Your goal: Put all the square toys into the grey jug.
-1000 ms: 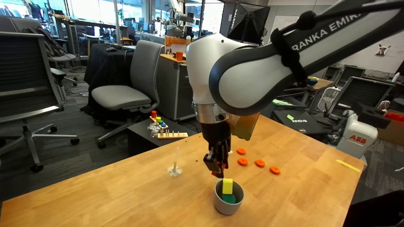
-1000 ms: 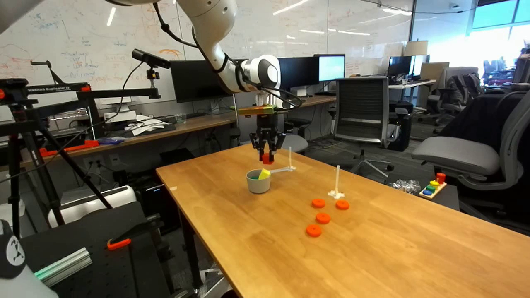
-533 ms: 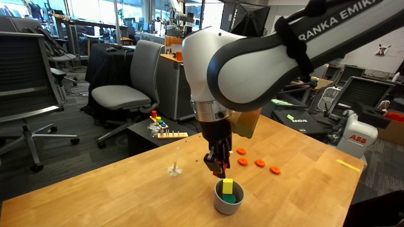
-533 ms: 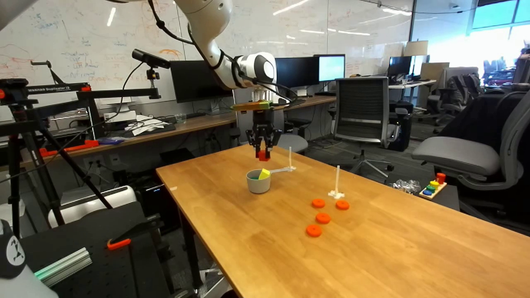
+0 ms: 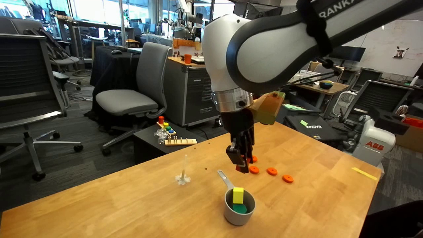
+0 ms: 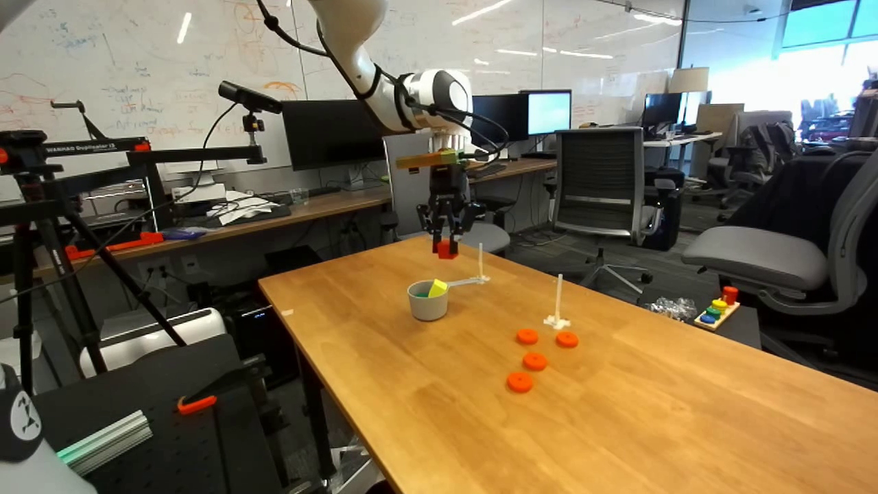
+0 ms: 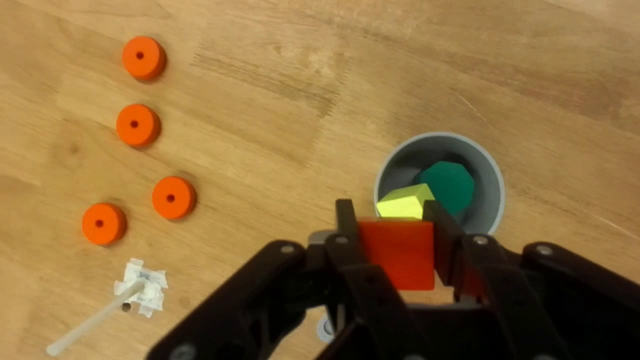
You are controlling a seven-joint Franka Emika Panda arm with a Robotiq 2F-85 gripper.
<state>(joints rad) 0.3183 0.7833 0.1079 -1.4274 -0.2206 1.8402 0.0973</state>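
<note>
My gripper (image 5: 243, 163) is shut on a red block (image 7: 397, 256) and holds it above the table, higher than the grey jug. The gripper (image 6: 446, 250) and red block also show in an exterior view, behind the jug. The grey jug (image 5: 238, 218) stands upright with its handle (image 5: 225, 179) sticking out from the rim. A yellow block (image 5: 238, 195) leans tilted inside it, its top near the rim. A green block (image 7: 447, 185) lies lower in the jug. In the wrist view the fingers (image 7: 391, 215) overlap the jug's lower left rim and hide part of the yellow block.
Several orange-red round discs (image 6: 535, 361) lie on the table (image 6: 425, 384), apart from the jug. Two thin upright pegs stand taped to it, one near the discs (image 6: 558, 302) and one by the jug's handle end (image 6: 481, 261).
My gripper has risen with the red block. In an exterior view it has also moved right, uncovering the jug's handle. The jug and the blocks in it have not moved.
</note>
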